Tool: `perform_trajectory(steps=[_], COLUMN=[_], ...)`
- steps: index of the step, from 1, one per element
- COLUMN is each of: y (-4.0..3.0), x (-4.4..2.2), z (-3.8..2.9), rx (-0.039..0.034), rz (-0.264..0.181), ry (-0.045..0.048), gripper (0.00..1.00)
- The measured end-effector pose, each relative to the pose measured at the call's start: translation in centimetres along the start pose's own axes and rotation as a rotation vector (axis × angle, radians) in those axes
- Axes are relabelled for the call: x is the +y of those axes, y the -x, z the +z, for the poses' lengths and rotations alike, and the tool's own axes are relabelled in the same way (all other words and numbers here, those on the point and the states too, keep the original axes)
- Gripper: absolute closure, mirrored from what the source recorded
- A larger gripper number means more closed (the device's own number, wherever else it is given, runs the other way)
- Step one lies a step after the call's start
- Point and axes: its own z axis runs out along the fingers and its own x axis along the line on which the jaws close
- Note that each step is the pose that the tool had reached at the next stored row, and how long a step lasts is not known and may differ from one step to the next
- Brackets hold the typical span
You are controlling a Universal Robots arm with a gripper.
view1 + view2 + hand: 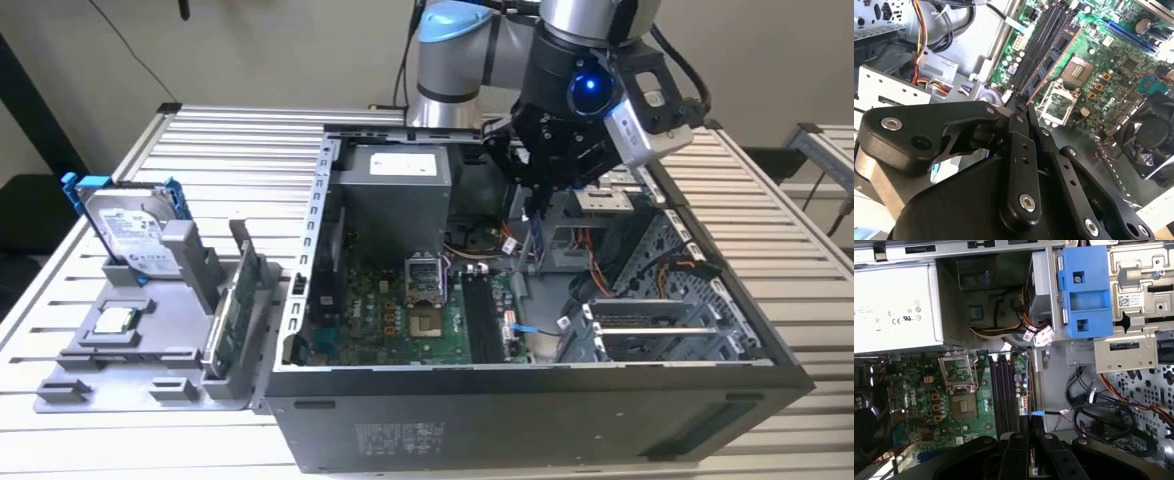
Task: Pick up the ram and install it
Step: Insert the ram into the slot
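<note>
Fingers (1019,102) pinched shut on ram (1046,67), hovered over memory slots (1004,392). Install step underway; needed edge aligned with slot below fingertips.

Printed labels appear on the power supply (894,307), the hard drive (134,235), a drive cage sticker (1124,301) and the computer case front (400,437), but little of the print is legible.
</note>
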Motion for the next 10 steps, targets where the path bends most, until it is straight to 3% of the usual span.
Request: perform_trajectory(steps=[10], y=[0.05], x=[-0.01], z=[0.65], rx=[0.0000], rz=[0.000], ry=[0.0001], gripper=[0.86])
